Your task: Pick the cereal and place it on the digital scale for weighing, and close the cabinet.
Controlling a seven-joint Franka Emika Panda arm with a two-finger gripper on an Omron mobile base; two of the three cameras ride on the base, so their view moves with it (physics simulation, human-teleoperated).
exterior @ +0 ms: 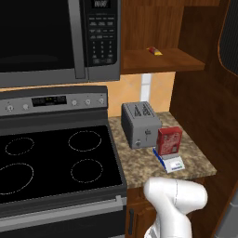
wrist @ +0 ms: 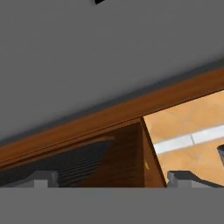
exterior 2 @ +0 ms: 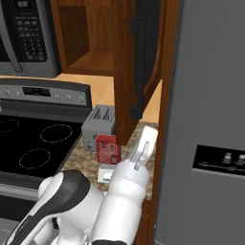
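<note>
Cereal on scale; cabinet door open.
The cereal [exterior: 169,141], a small red box with pale markings on its red face, print unreadable, stood upright on the white, blue-edged digital scale [exterior: 170,163], just beside the toaster [exterior: 140,124]. The cabinet [exterior: 160,59] stood open above the toaster. Gripper [wrist: 107,180] fingers were spread, holding nothing.

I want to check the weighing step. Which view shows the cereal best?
The left base view: the cereal stands upright on the digital scale, its face unobstructed. The right base view shows it smaller, beside the arm.
</note>
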